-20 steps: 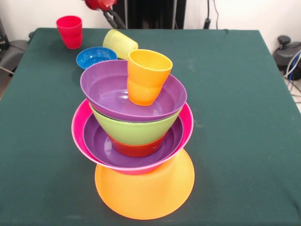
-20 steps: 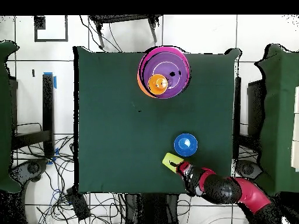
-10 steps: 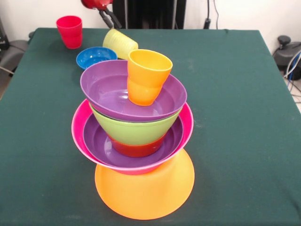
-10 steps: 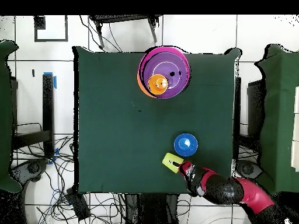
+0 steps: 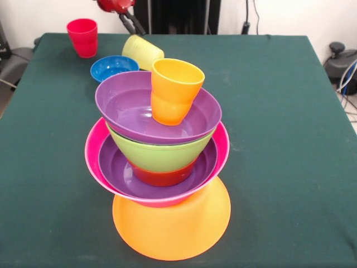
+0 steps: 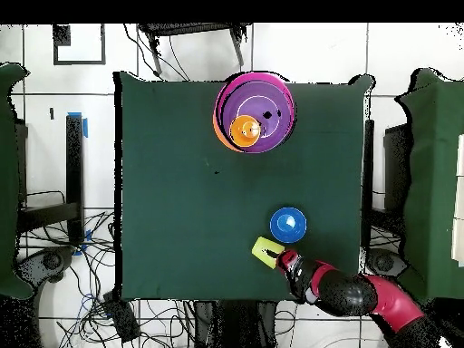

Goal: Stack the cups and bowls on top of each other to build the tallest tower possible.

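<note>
The tower stands at the near edge in the front view. An upturned large orange bowl (image 5: 170,231) carries a hot pink bowl (image 5: 90,148), a purple bowl (image 5: 114,167), a small red-orange bowl (image 5: 162,177), a lime green bowl (image 5: 159,155), a second purple bowl (image 5: 125,103) and a tilted orange cup (image 5: 173,89). The pale yellow cup (image 5: 143,51) lies on its side beside the small blue bowl (image 5: 113,67). The red cup (image 5: 82,37) stands upright at the far left corner. My gripper (image 5: 131,24) hangs just above the yellow cup, apart from it. The overhead view shows the gripper (image 6: 284,261) over the yellow cup (image 6: 265,251).
The table is covered in dark green cloth (image 5: 279,139). In the overhead view the tower (image 6: 267,109) sits at the table's top edge and the blue bowl (image 6: 287,224) lies near the arm. My arm hides the red cup there. Cables lie on the floor around the table.
My gripper has shifted slightly away from the yellow cup, leftward in the front view. The cups, bowls and tower have not moved.
</note>
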Robot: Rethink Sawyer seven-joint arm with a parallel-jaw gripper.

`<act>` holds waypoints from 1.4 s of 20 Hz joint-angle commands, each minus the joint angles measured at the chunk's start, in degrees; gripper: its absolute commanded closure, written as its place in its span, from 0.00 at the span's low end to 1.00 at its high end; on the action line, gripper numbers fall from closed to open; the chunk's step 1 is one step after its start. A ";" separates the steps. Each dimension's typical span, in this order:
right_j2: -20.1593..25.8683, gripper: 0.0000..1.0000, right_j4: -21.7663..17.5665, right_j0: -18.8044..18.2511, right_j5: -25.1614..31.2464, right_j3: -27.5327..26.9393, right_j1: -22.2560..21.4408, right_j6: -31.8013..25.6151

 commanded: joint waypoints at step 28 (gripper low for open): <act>0.54 0.00 -1.80 0.64 5.79 -8.94 2.08 -15.75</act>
